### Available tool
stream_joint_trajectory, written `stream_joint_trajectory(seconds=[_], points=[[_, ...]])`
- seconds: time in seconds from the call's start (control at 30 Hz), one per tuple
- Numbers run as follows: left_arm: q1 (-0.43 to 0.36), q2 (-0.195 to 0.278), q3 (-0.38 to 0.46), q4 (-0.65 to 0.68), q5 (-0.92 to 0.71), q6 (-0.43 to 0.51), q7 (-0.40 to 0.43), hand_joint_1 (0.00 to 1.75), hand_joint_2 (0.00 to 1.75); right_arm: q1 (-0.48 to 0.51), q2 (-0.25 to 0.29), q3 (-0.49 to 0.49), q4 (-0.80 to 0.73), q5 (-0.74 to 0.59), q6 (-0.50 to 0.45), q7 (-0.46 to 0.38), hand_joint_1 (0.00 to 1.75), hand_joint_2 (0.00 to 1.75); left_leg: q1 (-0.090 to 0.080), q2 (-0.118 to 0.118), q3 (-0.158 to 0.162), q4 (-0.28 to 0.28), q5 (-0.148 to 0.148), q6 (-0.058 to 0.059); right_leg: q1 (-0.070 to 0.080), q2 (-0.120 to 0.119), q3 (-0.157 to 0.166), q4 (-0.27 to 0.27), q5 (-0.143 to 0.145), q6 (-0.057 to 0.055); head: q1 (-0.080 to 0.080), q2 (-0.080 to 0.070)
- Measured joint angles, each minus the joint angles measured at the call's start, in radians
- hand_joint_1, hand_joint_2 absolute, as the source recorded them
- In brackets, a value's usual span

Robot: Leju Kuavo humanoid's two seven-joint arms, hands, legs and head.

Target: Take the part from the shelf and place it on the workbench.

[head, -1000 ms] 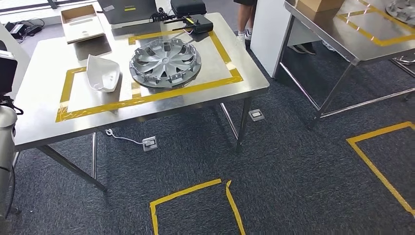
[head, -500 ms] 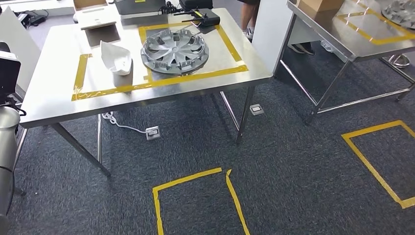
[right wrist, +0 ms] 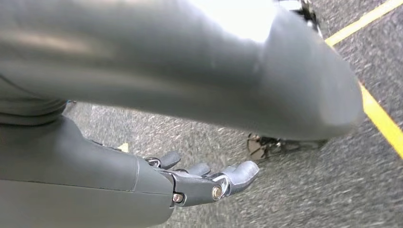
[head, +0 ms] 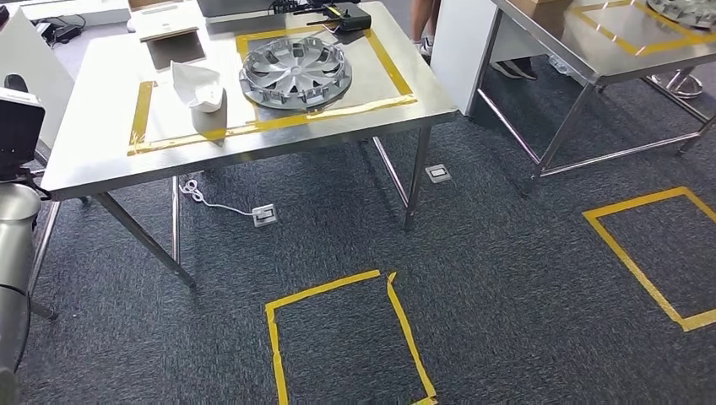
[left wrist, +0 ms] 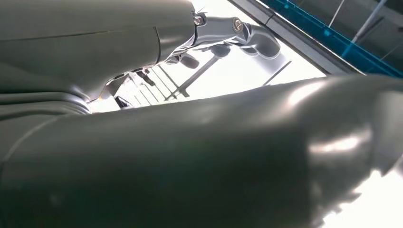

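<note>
Seemingly the white part (head: pixel 197 84) is lying inside the tape near the table's (head: pixel 84 160) left edge, just beside the hubcap (head: pixel 295 72). The right hand (right wrist: pixel 209 183) is hanging spread and empty; I cannot tell how the left hand (left wrist: pixel 223 35) is lying. Squaring up closer before reaching is looking wise.

Wheel cover (head: pixel 295 71) and white part (head: pixel 197 84) crowd workbench (head: pixel 101 160).

- A steel table (head: pixel 93 160) stands on dark carpet (head: pixel 507 278).
- A silver wheel cover (head: pixel 295 72) lies on it inside yellow tape (head: pixel 393 63).
- Left of the wheel cover: a white part (head: pixel 197 85).
- Behind the wheel cover: a black device (head: pixel 346 15).
- Behind the white part: a cardboard tray (head: pixel 165 27).
</note>
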Motion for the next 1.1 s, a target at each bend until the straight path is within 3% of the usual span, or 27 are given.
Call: stream_joint_trajectory(seconds=[0.07, 0.1, 0.13, 0.17, 0.23, 0.3, 0.33, 0.4, 0.43, 0.5, 0.57, 0.6, 0.63, 0.67, 0.7, 0.77, 0.83, 0.87, 0.93, 0.97, 1.07, 1.1], points=[[0.0, 0.002, -0.003, 0.004, 0.001, 0.0, 0.006, 0.0, 0.0, -0.001, 0.001, 0.0, 0.0, 0.001, -0.002, 0.003, 0.0, 0.0, 0.003, -0.002, -0.034, 0.128, -0.093, -0.01, -0.003, -0.002, -0.025, 0.0, 0.021, -0.002, -0.001, 0.0], [0.001, 0.003, -0.005, 0.007, 0.003, 0.0, 0.007, 0.0, 0.0, -0.001, 0.002, 0.0, 0.0, 0.001, -0.002, 0.005, 0.0, 0.0, 0.005, -0.002, -0.044, 0.188, -0.117, -0.015, -0.004, -0.003, -0.04, 0.001, 0.032, 0.0, -0.001, 0.0], [0.003, 0.003, -0.008, 0.011, 0.005, 0.001, 0.008, 0.0, 0.0, -0.001, 0.003, 0.0, 0.0, 0.002, -0.002, 0.006, 0.0, 0.0, 0.007, -0.002, -0.042, 0.222, -0.119, -0.019, -0.007, -0.004, -0.054, 0.002, 0.043, 0.002, -0.002, 0.0], [0.004, 0.003, -0.01, 0.013, 0.006, 0.001, 0.009, 0.0, 0.0, 0.0, 0.004, 0.0, 0.001, 0.003, -0.003, 0.008, 0.0, 0.0, 0.01, -0.002, -0.022, 0.221, -0.102, -0.024, -0.01, -0.005, -0.069, 0.005, 0.052, 0.006, -0.002, 0.0], [0.004, 0.003, -0.012, 0.016, 0.008, 0.001, 0.01, 0.0, 0.0, -0.001, 0.005, 0.0, 0.001, 0.003, -0.004, 0.009, 0.0, 0.0, 0.02, -0.001, 0.062, 0.119, -0.057, -0.037, -0.018, -0.006, -0.095, 0.015, 0.067, 0.017, -0.002, 0.0], [0.002, 0.003, -0.014, 0.018, 0.009, 0.002, 0.011, 0.0, 0.0, -0.001, 0.005, 0.0, 0.001, 0.004, -0.004, 0.008, 0.0, 0.0, 0.02, -0.004, 0.147, -0.009, -0.061, -0.039, -0.019, -0.006, -0.116, 0.028, 0.081, 0.032, -0.005, 0.0], [0.003, 0.003, -0.014, 0.02, 0.01, 0.004, 0.012, 0.0, 0.0, -0.001, 0.005, -0.001, 0.001, 0.004, -0.005, 0.007, 0.0, 0.0, 0.019, -0.006, 0.167, -0.043, -0.073, -0.034, -0.017, -0.005, -0.122, 0.031, 0.089, 0.039, -0.006, 0.0], [0.004, 0.003, -0.015, 0.027, 0.012, 0.006, 0.017, 0.0, 0.0, 0.001, 0.006, -0.002, 0.002, 0.006, -0.007, 0.006, 0.0, 0.0, 0.016, -0.007, 0.163, -0.048, -0.072, -0.016, -0.017, -0.004, -0.129, 0.03, 0.104, 0.051, -0.006, 0.0], [0.004, 0.003, -0.015, 0.032, 0.015, 0.004, 0.019, 0.0, 0.0, 0.001, 0.006, -0.002, 0.002, 0.008, -0.007, 0.004, 0.0, 0.0, 0.017, -0.006, 0.154, -0.046, -0.065, -0.006, -0.018, -0.004, -0.135, 0.033, 0.099, 0.057, -0.005, 0.0], [0.002, 0.002, -0.016, 0.045, 0.025, -0.009, 0.023, 0.0, 0.0, 0.002, 0.006, -0.003, 0.002, 0.011, -0.007, 0.003, 0.0, 0.0, 0.019, -0.003, 0.133, -0.045, -0.047, 0.016, -0.02, -0.003, -0.159, 0.091, 0.036, 0.068, -0.003, 0.0], [0.0, 0.002, -0.016, 0.068, 0.037, -0.043, 0.038, 0.0, 0.0, 0.002, 0.006, -0.003, 0.002, 0.014, -0.006, 0.001, 0.0, 0.0, 0.016, -0.003, 0.109, -0.045, -0.03, 0.028, -0.02, -0.002, -0.196, 0.223, -0.06, 0.073, 0.0, 0.0], [-0.003, 0.002, -0.016, 0.087, 0.04, -0.068, 0.057, 0.0, 0.0, 0.002, 0.006, -0.003, 0.002, 0.015, -0.005, 0.0, 0.0, 0.0, 0.013, -0.003, 0.097, -0.044, -0.022, 0.031, -0.019, -0.002, -0.211, 0.29, -0.089, 0.073, 0.001, 0.0], [-0.005, 0.002, -0.016, 0.11, 0.041, -0.095, 0.08, 0.0, 0.0, 0.002, 0.006, -0.003, 0.002, 0.016, -0.004, -0.001, 0.0, 0.0, 0.01, -0.003, 0.085, -0.044, -0.013, 0.032, -0.018, -0.002, -0.214, 0.331, -0.094, 0.07, 0.001, 0.0], [-0.006, 0.002, -0.016, 0.133, 0.04, -0.117, 0.102, 0.0, 0.0, 0.002, 0.006, -0.003, 0.002, 0.017, -0.003, -0.002, 0.0, 0.0, 0.007, -0.003, 0.075, -0.043, -0.004, 0.032, -0.016, -0.001, -0.2, 0.339, -0.081, 0.065, 0.002, 0.0], [-0.007, 0.003, -0.016, 0.153, 0.038, -0.131, 0.116, 0.0, 0.0, 0.002, 0.005, -0.004, 0.002, 0.018, -0.002, -0.002, 0.0, 0.0, 0.003, -0.003, 0.065, -0.043, 0.004, 0.032, -0.011, 0.0, -0.166, 0.306, -0.058, 0.057, 0.002, 0.0], [-0.01, 0.003, -0.016, 0.181, 0.036, -0.14, 0.125, 0.0, 0.0, 0.001, 0.001, -0.004, 0.002, 0.019, -0.001, -0.002, 0.0, 0.0, -0.002, -0.002, 0.054, -0.043, 0.018, 0.029, 0.0, 0.004, -0.059, 0.165, -0.035, 0.027, 0.002, 0.0], [-0.016, 0.004, -0.016, 0.201, 0.035, -0.146, 0.131, 0.0, 0.0, 0.0, -0.004, -0.004, 0.002, 0.019, 0.0, -0.003, 0.0, 0.0, 0.001, 0.0, 0.051, -0.047, 0.029, 0.021, 0.011, 0.007, 0.012, 0.055, -0.048, 0.007, 0.002, 0.0], [-0.019, 0.004, -0.017, 0.211, 0.033, -0.158, 0.143, 0.0, 0.44, 0.0, -0.006, -0.004, 0.002, 0.019, 0.0, -0.003, 0.0, 0.0, 0.003, 0.002, 0.051, -0.051, 0.035, 0.014, 0.014, 0.006, 0.022, 0.035, -0.054, 0.002, 0.003, 0.0], [-0.024, 0.005, -0.021, 0.238, 0.031, -0.217, 0.197, 0.0, 1.31, 0.0, -0.006, -0.004, 0.002, 0.019, -0.001, -0.001, 0.0, 0.0, 0.005, 0.001, 0.05, -0.056, 0.043, 0.002, 0.012, 0.005, 0.021, 0.019, -0.04, 0.001, 0.005, 0.0], [-0.024, 0.006, -0.024, 0.255, 0.035, -0.259, 0.227, 0.0, 1.75, 0.0, -0.006, -0.005, 0.002, 0.02, -0.001, 0.002, 0.0, 0.0, 0.003, 0.0, 0.05, -0.061, 0.034, -0.001, 0.011, 0.005, 0.02, 0.013, -0.035, 0.006, 0.003, 0.0], [0.004, 0.006, -0.028, 0.313, 0.08, -0.375, 0.274, 0.0, 1.75, 0.0, -0.006, -0.006, 0.002, 0.022, 0.001, 0.012, 0.0, 1.31, 0.0, -0.002, 0.054, -0.078, 0.039, 0.013, 0.01, 0.007, 0.013, 0.01, -0.028, 0.018, -0.003, 0.0], [0.013, 0.005, -0.028, 0.322, 0.091, -0.391, 0.278, 0.0, 1.75, 0.0, -0.007, -0.006, 0.002, 0.022, 0.001, 0.014, 0.0, 1.75, 0.0, -0.002, 0.055, -0.08, 0.051, 0.017, 0.01, 0.008, 0.011, 0.011, -0.025, 0.016, -0.003, 0.0]])
